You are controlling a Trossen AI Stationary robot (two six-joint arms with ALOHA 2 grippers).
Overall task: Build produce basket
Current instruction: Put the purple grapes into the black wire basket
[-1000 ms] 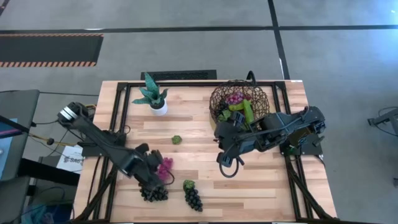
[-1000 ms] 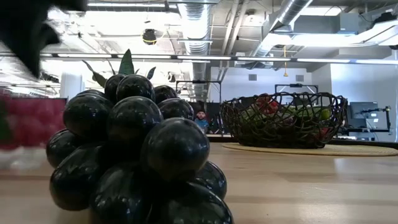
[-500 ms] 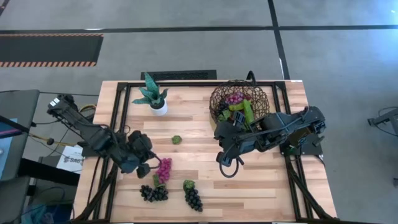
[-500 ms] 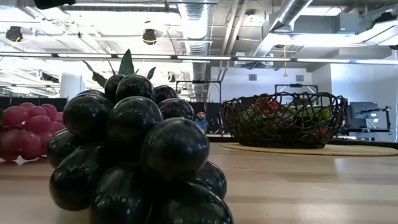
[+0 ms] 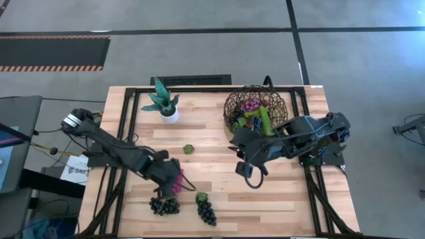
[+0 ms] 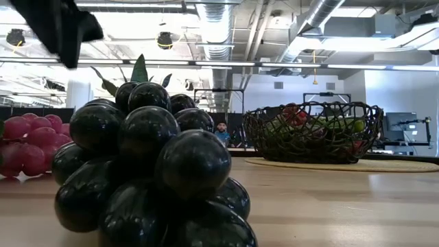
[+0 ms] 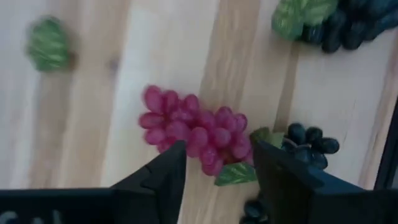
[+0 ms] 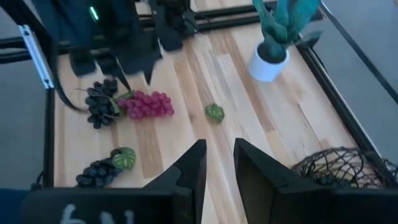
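The dark wire basket [image 5: 255,109] stands at the far right on a tan disc [image 6: 343,165]; it holds grapes and green produce. A magenta grape bunch [image 7: 193,130] lies on the wood at the near left. My left gripper [image 7: 217,158] hangs open well above it, pointing down, a finger on either side of its near end. The fingers do not touch it. Two black grape bunches [image 5: 164,206] [image 5: 206,212] lie near the front edge. My right gripper [image 5: 251,178] hovers mid-table, slightly open with nothing between its fingers [image 8: 196,165].
A small potted plant [image 5: 165,103] stands at the far left. A loose green leaf [image 5: 188,149] lies mid-table. Bare wood stretches between the grapes and the basket. One black bunch [image 6: 147,171] fills the low view's foreground.
My left gripper drew back toward the table's left edge and rose off the magenta bunch. It then swung back toward the right and now stands over the bunch again. The bunch, blurred a second ago, now rests still on the wood. My right gripper has shifted slightly toward the right edge.
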